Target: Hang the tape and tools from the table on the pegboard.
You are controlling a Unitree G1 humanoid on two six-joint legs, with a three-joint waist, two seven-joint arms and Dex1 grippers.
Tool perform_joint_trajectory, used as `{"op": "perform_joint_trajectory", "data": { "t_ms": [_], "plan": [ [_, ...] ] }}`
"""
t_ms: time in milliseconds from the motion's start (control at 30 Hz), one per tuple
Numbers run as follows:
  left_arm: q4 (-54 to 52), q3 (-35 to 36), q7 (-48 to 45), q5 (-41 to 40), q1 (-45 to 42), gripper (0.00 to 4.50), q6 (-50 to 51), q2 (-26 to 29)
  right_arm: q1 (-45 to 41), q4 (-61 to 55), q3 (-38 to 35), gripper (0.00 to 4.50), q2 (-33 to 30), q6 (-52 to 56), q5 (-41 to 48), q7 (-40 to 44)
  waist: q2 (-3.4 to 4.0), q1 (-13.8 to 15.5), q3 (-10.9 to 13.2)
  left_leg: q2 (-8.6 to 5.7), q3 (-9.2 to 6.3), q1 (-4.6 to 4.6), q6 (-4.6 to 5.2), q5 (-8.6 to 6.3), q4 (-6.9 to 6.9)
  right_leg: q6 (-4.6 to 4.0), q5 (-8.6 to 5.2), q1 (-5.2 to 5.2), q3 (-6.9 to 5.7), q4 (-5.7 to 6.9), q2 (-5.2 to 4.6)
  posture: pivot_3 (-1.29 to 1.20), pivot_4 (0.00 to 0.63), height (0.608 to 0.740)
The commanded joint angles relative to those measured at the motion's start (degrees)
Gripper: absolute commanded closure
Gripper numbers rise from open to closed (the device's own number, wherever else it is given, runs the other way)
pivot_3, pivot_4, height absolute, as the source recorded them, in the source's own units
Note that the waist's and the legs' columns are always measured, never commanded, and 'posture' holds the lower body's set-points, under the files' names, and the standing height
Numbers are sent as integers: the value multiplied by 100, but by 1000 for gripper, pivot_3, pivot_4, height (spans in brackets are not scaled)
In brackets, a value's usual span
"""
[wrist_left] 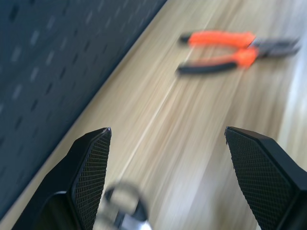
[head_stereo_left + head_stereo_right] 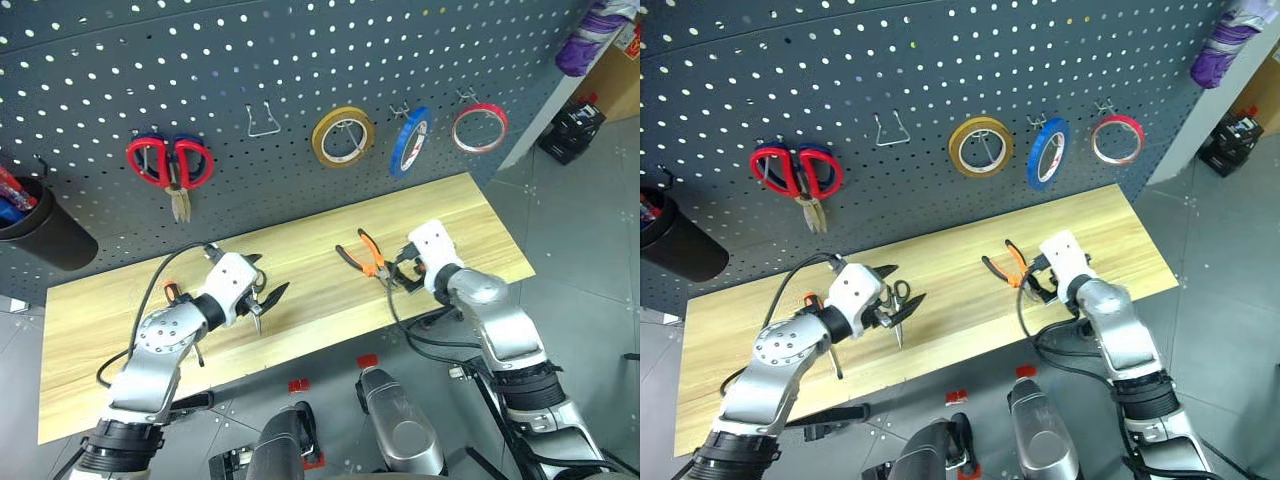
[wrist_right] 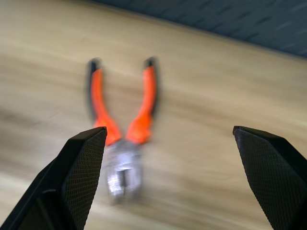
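Right wrist view gives you the clearest read: your right gripper (image 3: 170,182) has its two black fingers spread wide with nothing between them, and the pliers (image 3: 122,124) lie flat on the table (image 2: 300,250) just ahead of it, steel nose pointing back toward the fingertips and the two orange-and-black handles splayed away toward the pegboard (image 2: 300,60). The likely step in hand is picking up those pliers, so bring the gripper on until the tool sits between the fingers rather than beside the near one, and close across both handles just beyond the pivot; a pinch on the nose alone would probably let them swing. Keep the handles together so a hook can pass through them afterwards. Your left gripper (image 1: 165,182) is also spread and empty, with the small black-handled scissors (image 2: 898,296) lying on the table below its fingertips, one finger loop showing just beside its near finger, and the pliers well apart from it further along the table. The slim screwdriver (image 2: 172,292) lies close behind that left wrist, partly hidden by the arm. On the pegboard the red tape ring (image 2: 479,127) already hangs on a hook, beside a blue roll (image 2: 409,142) and a yellow roll (image 2: 342,136), so leave it alone and aim for a free hook.
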Motion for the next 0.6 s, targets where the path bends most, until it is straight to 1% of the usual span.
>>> {"op": "perform_joint_trajectory", "data": {
  "t_ms": [33, 200, 300, 600],
  "plan": [
    [-89, 134, -22, -13, 36, 503, -185, 66, -393, 314, 198, 14, 171, 382, -69, -165, 0, 56, 0, -1, 1, -1, 0, 0, -1, 0, 0, -2, -2, -1, -1, -414, 307, 740],
    [-72, 72, -19, 2, -39, 503, -179, 33, -992, 1513, 237, 14, 446, 92, -119, -395, 0, 88, 0, -4, 3, 0, 1, -1, 0, -3, 2, -1, -4, -2, -5, -408, 301, 740],
    [-98, -9, -21, 12, -86, 503, -170, -17, -1423, 2448, 278, 14, 639, -202, -137, -401, 0, 67, 0, -4, 5, 0, 1, -1, -1, -3, 2, -2, -7, -1, -4, -399, 299, 740],
    [-119, -123, -21, 18, -174, 503, -146, -78, -2253, 4333, 289, 14, 970, -961, -224, -356, 0, 28, 0, -2, 10, 2, 1, 0, 0, -4, 3, -3, -11, 5, -4, -382, 300, 740]
  ]
}}
